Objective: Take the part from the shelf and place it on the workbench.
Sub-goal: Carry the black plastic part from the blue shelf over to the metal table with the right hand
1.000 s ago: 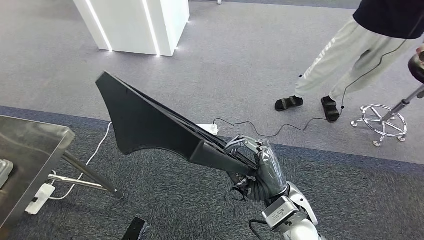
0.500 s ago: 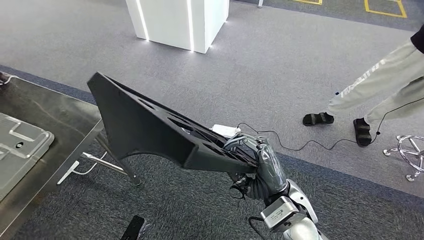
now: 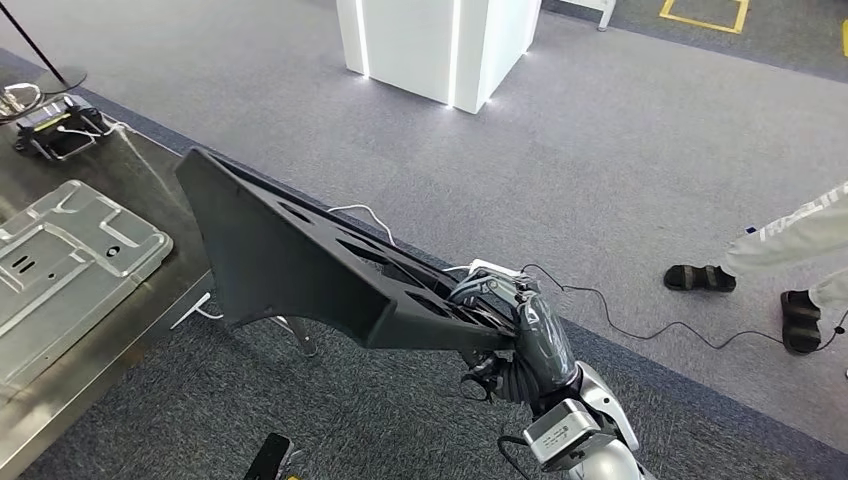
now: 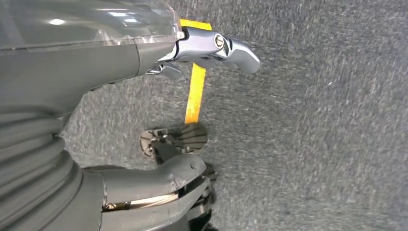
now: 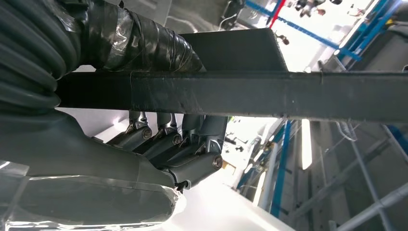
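We note R hand [image 3: 515, 325] gripping part [image 3: 290, 250] at one end; long axis runs up-left toward workbench [image 3: 60, 375]. L hand [image 4: 144, 57] holds nothing.

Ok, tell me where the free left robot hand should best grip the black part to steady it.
Probably the broad flared end of the black part, gripped along its top edge from the robot's left. The right robot hand holds only the narrow end, so the wide panel overhangs unsupported. The left robot hand hangs open over the floor.
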Robot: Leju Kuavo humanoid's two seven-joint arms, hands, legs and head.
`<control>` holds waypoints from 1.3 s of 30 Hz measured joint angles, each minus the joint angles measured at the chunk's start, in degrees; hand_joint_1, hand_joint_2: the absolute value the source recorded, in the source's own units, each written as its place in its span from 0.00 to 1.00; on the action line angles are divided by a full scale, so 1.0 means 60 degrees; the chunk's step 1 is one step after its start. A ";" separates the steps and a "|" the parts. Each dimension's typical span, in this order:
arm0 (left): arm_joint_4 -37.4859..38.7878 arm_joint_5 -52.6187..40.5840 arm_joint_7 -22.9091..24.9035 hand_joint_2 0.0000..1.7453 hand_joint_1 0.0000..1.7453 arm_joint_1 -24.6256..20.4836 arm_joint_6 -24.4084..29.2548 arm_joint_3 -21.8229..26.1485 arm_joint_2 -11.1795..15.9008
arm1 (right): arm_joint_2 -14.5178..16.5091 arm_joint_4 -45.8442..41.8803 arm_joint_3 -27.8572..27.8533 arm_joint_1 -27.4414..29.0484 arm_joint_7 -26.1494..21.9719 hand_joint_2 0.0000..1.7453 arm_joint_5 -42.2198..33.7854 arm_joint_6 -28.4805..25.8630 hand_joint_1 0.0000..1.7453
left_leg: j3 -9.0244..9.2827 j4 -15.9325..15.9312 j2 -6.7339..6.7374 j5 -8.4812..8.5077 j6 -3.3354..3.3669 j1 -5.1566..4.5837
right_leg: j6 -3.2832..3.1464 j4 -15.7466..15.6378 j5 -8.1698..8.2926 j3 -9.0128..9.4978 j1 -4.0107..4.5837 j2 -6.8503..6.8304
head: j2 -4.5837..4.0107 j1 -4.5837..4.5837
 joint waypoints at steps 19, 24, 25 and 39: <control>-0.0003 0.0003 -0.0026 1.00 0.00 -0.0050 -0.0005 0.0018 0.0027 | -0.0037 -0.0212 -0.0263 0.0178 0.0040 1.00 0.0299 -0.0260 1.00 | 0.0228 -0.0274 0.0869 0.0111 0.0323 0.0052 | 0.0359 0.2085 -0.1410 -0.0629 0.0005 -0.0506 | 0.0000 0.0003; -0.0003 -0.0029 -0.0031 1.00 0.00 -0.0039 -0.0003 0.0018 0.0023 | -0.0071 -0.0224 -0.0332 0.0279 0.0050 1.00 0.0337 -0.0268 1.00 | 0.0250 -0.0231 0.0196 0.0093 0.0313 0.0017 | 0.0232 0.1260 -0.0372 -0.0587 0.0016 -0.0086 | 0.0000 0.0001; -0.0003 -0.0030 -0.0034 1.00 0.00 -0.0048 0.0003 0.0018 0.0018 | -0.0071 -0.0234 -0.0335 0.0281 0.0049 1.00 0.0342 -0.0268 1.00 | 0.0237 -0.0210 0.0074 0.0085 0.0287 0.0011 | 0.0192 0.0677 -0.0133 -0.0348 0.0007 0.0124 | 0.0000 0.0000; -0.0003 0.0119 -0.0088 1.00 0.00 -0.0034 0.0155 0.0078 0.0062 | -0.0067 -0.0290 -0.0347 0.0320 0.0050 1.00 0.0443 -0.0287 1.00 | -0.0404 0.0939 0.1293 -0.0281 -0.0246 0.0140 | -0.0063 -0.0128 -0.0137 0.0234 -0.0007 -0.1150 | 0.0000 -0.0047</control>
